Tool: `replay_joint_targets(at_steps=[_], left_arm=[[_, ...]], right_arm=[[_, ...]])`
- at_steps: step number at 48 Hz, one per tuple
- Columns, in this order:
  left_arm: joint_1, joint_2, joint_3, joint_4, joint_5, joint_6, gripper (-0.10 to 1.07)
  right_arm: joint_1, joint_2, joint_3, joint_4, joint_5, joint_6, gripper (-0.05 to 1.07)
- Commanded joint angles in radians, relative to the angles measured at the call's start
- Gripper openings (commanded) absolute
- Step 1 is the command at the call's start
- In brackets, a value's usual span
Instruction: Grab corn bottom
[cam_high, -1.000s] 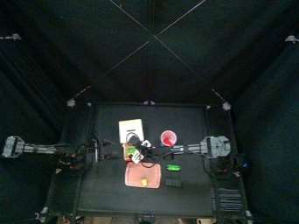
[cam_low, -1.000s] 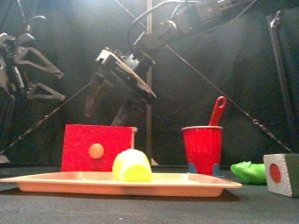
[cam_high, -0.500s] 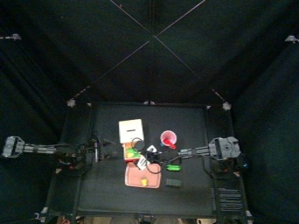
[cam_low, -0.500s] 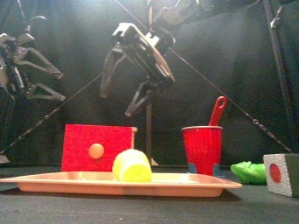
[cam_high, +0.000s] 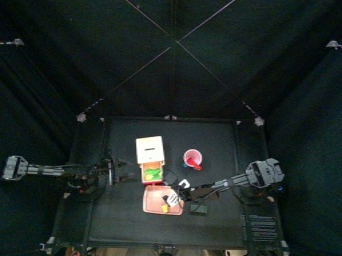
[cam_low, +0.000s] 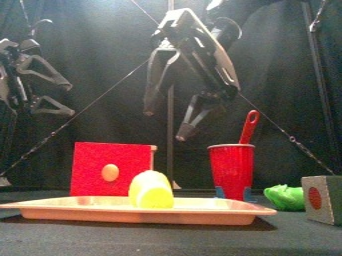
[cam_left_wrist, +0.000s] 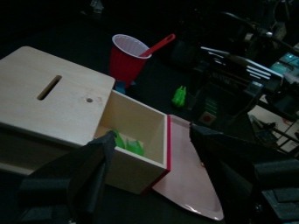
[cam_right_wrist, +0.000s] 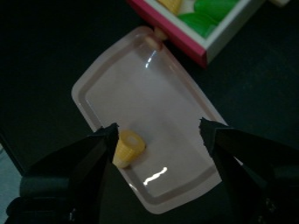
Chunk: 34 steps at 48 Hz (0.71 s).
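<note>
I see the corn (cam_right_wrist: 128, 148) lying on the salmon-pink tray (cam_right_wrist: 163, 96), between my right gripper's (cam_right_wrist: 162, 140) spread jaws, which hang above it untouched; the left gripper (cam_left_wrist: 163, 171) rests with jaws apart beside the wooden box (cam_left_wrist: 65, 96); no writing is readable on the red cup (cam_low: 231, 168).

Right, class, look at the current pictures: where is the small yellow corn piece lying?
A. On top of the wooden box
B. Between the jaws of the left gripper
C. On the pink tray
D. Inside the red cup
C: the corn rests on the tray, with the open right gripper hovering above it and not touching it; the front view also shows it sitting on the tray.
</note>
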Motion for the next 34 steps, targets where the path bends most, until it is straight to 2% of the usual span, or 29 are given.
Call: replay_joint_targets(at_steps=[1, 14, 34], left_arm=[[0.002, 0.003, -0.012, -0.002, -0.005, 0.003, 1.0], [0.002, 0.003, -0.011, -0.008, -0.006, 0.003, 1.0], [0.002, 0.003, -0.009, -0.011, -0.006, 0.003, 1.0]], right_arm=[[0.003, 0.002, -0.026, 0.051, -0.006, 0.028, 1.02], [0.026, 0.092, -0.086, 0.187, -0.005, 0.031, 1.02], [0.043, 0.172, -0.146, 0.212, 0.025, 0.029, 1.02]])
